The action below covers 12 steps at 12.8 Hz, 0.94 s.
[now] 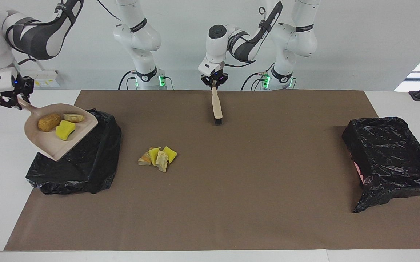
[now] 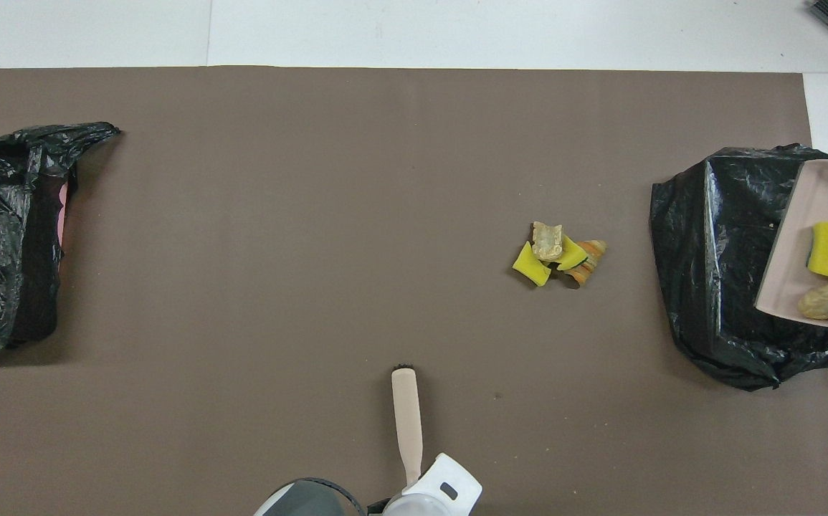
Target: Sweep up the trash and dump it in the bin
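Observation:
My right gripper (image 1: 16, 100) is shut on the handle of a beige dustpan (image 1: 50, 143), held above the black-bagged bin (image 1: 86, 163) at the right arm's end of the table. In the pan lie three pieces of trash: a brown bread-like lump (image 1: 50, 122), a yellow foam wedge (image 1: 65, 130) and a beige chunk (image 1: 74, 117). Several more trash pieces (image 1: 158, 157) sit in a small pile on the brown mat beside that bin. My left gripper (image 1: 214, 84) is shut on a beige brush (image 1: 216, 107), bristles down at the mat close to the robots.
A second bin lined with a black bag (image 1: 388, 156) stands at the left arm's end of the mat (image 1: 250, 203). In the overhead view the dustpan (image 2: 801, 236) overlaps the first bin (image 2: 715, 251), and the pile (image 2: 553, 254) and brush (image 2: 407, 412) also show.

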Each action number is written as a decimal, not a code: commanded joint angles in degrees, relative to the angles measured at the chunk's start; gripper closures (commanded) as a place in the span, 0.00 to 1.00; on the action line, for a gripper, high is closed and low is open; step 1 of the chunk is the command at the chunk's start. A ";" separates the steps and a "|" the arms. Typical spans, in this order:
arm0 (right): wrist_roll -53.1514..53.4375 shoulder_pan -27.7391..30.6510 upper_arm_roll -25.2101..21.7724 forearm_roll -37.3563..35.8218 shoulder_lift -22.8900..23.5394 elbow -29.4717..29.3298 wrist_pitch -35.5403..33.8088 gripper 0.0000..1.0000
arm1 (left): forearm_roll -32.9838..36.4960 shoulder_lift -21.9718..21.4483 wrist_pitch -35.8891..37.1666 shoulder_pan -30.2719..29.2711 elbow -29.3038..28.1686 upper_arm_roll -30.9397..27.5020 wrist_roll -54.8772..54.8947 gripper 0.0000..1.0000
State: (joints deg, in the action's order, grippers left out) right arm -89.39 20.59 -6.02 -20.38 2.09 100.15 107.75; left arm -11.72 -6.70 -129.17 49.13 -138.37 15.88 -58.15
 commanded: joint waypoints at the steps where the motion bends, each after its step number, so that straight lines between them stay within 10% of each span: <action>1: -3.86 1.03 0.92 -5.70 0.28 0.74 4.37 1.00 | -1.11 0.10 -1.79 1.40 -1.46 -0.94 0.06 0.93; 5: -3.95 -1.79 1.27 -15.82 0.63 3.38 9.13 1.00 | -1.11 2.22 -1.70 1.32 -0.58 -1.12 1.28 0.54; 7: -4.04 -1.96 1.27 -19.41 0.72 5.66 12.03 1.00 | -1.11 2.13 -1.09 -0.26 0.47 -1.20 4.09 0.05; 12: -5.44 -4.51 1.71 -26.89 1.16 5.05 12.22 1.00 | 0.37 2.65 4.26 -11.05 8.80 -1.56 14.09 0.00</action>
State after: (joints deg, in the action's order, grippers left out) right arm -92.59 16.41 -4.47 -44.09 3.79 104.81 119.18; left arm -11.82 -5.10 -128.68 42.39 -134.26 14.33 -48.94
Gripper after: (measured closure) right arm 0.687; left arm 0.339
